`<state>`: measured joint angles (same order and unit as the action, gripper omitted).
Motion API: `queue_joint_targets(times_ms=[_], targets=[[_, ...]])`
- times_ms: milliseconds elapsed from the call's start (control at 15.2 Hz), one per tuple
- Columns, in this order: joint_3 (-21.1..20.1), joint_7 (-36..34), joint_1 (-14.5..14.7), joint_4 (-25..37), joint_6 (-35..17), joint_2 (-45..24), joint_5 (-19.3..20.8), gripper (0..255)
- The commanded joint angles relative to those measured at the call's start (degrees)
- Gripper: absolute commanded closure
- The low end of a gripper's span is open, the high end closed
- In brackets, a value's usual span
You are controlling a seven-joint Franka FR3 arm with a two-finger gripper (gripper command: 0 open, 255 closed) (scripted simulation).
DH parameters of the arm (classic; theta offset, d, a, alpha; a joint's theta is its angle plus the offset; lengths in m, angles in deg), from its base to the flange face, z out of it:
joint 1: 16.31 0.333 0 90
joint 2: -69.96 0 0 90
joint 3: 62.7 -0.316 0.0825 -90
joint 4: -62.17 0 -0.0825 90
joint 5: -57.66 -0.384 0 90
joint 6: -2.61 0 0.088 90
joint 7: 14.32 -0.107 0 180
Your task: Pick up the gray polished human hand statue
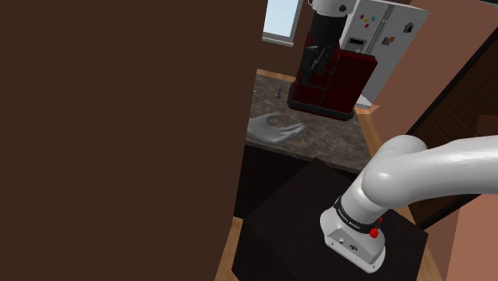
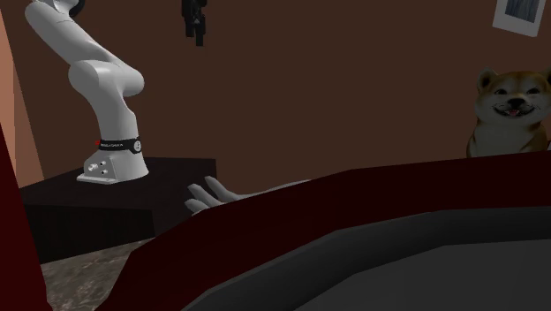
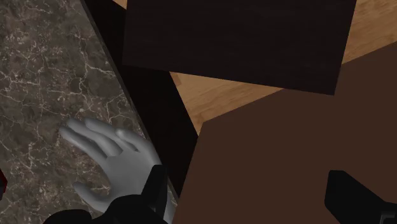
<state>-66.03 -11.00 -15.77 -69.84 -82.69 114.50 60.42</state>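
Jaws stood wide apart, holding nothing, well above the bench. Statue lay flat on the bench near its edge, palm up, its fingers slightly parted. It was smooth pale grey with a soft sheen. Bench top was dark brown stone, white-veined, polished. In the wrist view the statue sat beside one black finger, not between the two. Stand was a dark box on a light wood floor. A blocky dark red machine stood farther along the bench.

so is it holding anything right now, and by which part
Nothing is held. The gripper is open, and the grey hand statue lies on the marbled counter below it, not clasped.
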Motion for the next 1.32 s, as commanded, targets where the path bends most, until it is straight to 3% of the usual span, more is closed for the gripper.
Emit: queue_joint_targets(times_ms=[0,660,1254], targets=[[0.0,0.0,0.0,0.0,0.0,0.0,0.0,0],[9.03,14.03,-1.23,-7.8,-16.25,-8.18,7.64,0],[16.66,25.68,-2.17,-7.57,-31.74,-22.97,12.13,0]])
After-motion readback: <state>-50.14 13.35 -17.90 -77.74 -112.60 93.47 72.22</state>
